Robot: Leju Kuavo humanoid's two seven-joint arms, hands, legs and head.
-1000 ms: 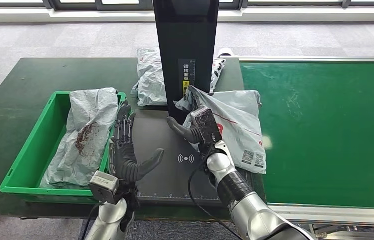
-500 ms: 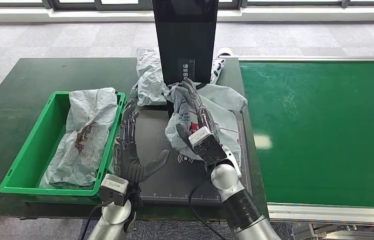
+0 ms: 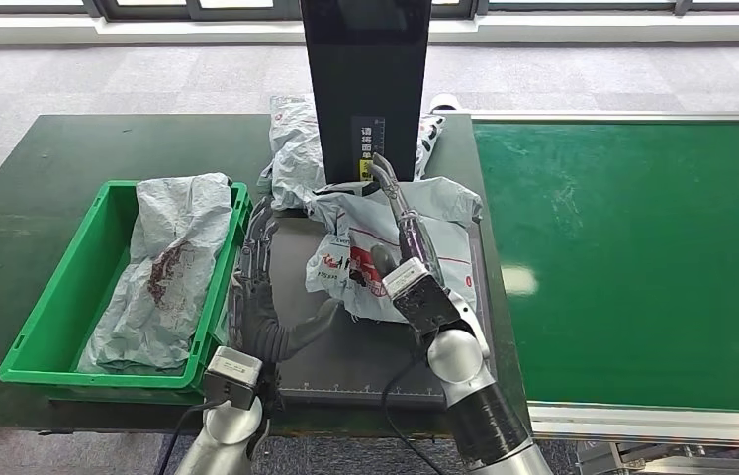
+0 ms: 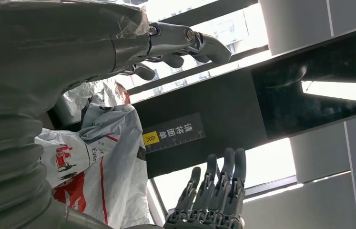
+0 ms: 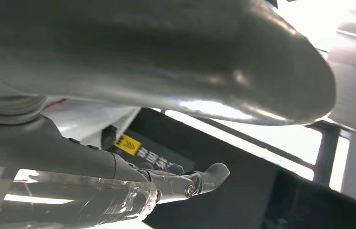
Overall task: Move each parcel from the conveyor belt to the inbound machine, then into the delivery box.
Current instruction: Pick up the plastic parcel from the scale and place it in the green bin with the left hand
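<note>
Grey parcel (image 3: 385,252) lies on the inbound machine (image 3: 365,327) under the open right hand (image 3: 400,252), left hand (image 3: 261,297) spread empty

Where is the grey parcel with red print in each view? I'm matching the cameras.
Head view: grey parcel on the dark scan pad, under the right hand.
Left wrist view: beside the ribbed cover.
Right wrist view: pale sliver.
Shared landmark: yellow-marked scanner label.
</note>
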